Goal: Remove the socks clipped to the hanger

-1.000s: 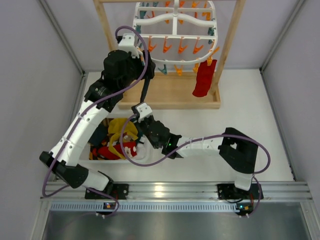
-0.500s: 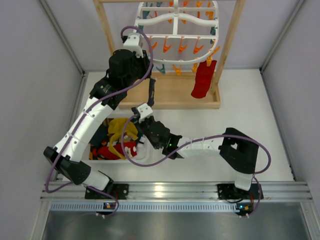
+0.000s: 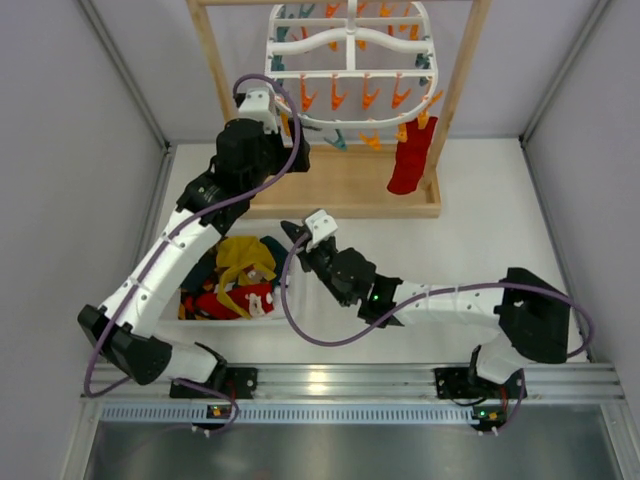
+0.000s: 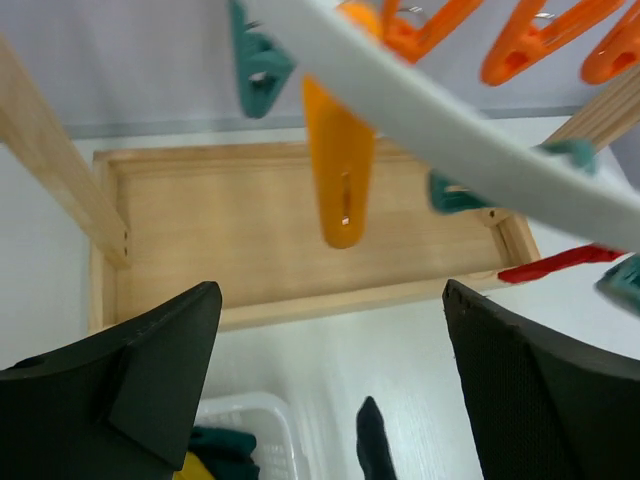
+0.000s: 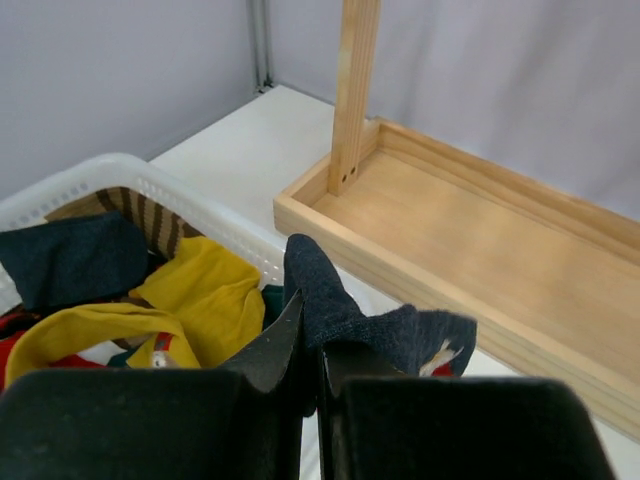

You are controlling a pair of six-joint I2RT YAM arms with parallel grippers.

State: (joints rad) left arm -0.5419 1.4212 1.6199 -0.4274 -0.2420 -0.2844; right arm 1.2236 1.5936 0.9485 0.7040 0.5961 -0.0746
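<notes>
The white hanger [image 3: 351,40] with orange and teal pegs hangs in the wooden stand. A plain red sock [image 3: 410,155] is clipped at its right rim; its edge shows in the left wrist view [image 4: 560,262]. My right gripper [image 3: 293,236] is shut on the dark navy sock [image 5: 330,290], holding it free of the hanger, just right of the basket. The sock's tip shows in the left wrist view [image 4: 372,440]. The mustard yellow sock [image 3: 245,258] lies in the basket [image 5: 200,285]. My left gripper [image 3: 296,152] is open and empty just under the hanger's rim [image 4: 450,110], near an orange peg [image 4: 340,170].
A white basket [image 3: 284,322] holds several socks, among them a red patterned one [image 3: 240,300]. Its rim [image 5: 150,180] lies left of my right gripper [image 5: 312,350]. The wooden stand's tray base [image 3: 340,185] and left upright [image 5: 355,90] stand behind.
The navy sock hung from the hanger's left rim; it has come off. My right gripper has moved right and forward with it. My left gripper stays up by the hanger.
</notes>
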